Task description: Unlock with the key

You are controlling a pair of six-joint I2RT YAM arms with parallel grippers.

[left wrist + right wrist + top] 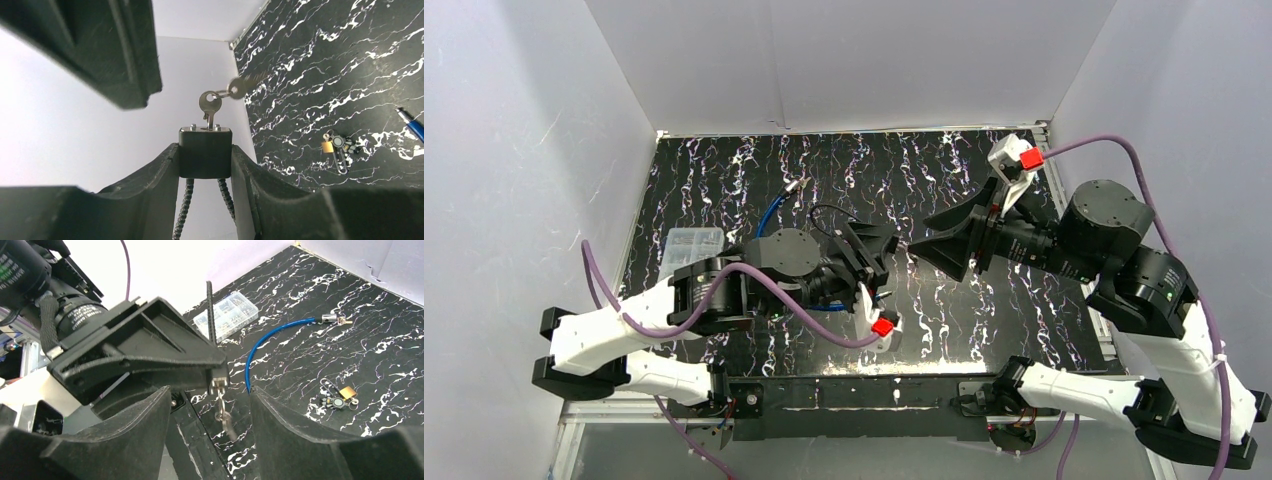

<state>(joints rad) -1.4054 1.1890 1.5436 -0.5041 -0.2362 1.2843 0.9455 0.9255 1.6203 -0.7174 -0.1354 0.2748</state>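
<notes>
Padlock (205,161) in L gripper (204,149); 2nd key (242,86) blurred, cable (184,207) cut off.

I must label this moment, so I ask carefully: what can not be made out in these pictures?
Left wrist view: the spare key is blurred; the cable of the padlock is cut off by the bottom edge.
Top view: the padlock and the inserted key are hidden behind the left pincer.
Right wrist view: both keys are out of focus.
Both wrist views: the small brass lock is too small to tell open or shut.
</notes>
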